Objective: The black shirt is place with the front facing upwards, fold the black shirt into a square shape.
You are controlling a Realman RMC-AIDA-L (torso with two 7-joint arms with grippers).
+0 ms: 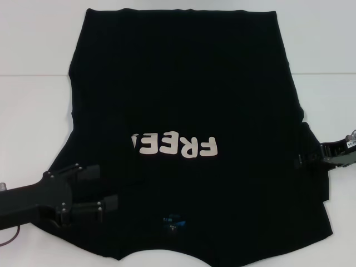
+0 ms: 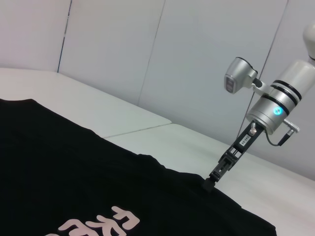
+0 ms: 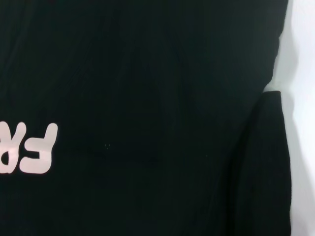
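The left gripper (image 1: 93, 189) hovers with its jaws parted and empty over the near-left of the black shirt (image 1: 183, 100). The right gripper (image 1: 303, 159) touches the shirt's right edge; I cannot tell its opening. The shirt lies flat on the white table (image 1: 33, 111), collar near. Each gripper should probably pinch one layer at an edge, then fold inward evenly. The lettering (image 1: 175, 146) reads "FREE"; the blue neck label (image 1: 173, 221) is unreadable.
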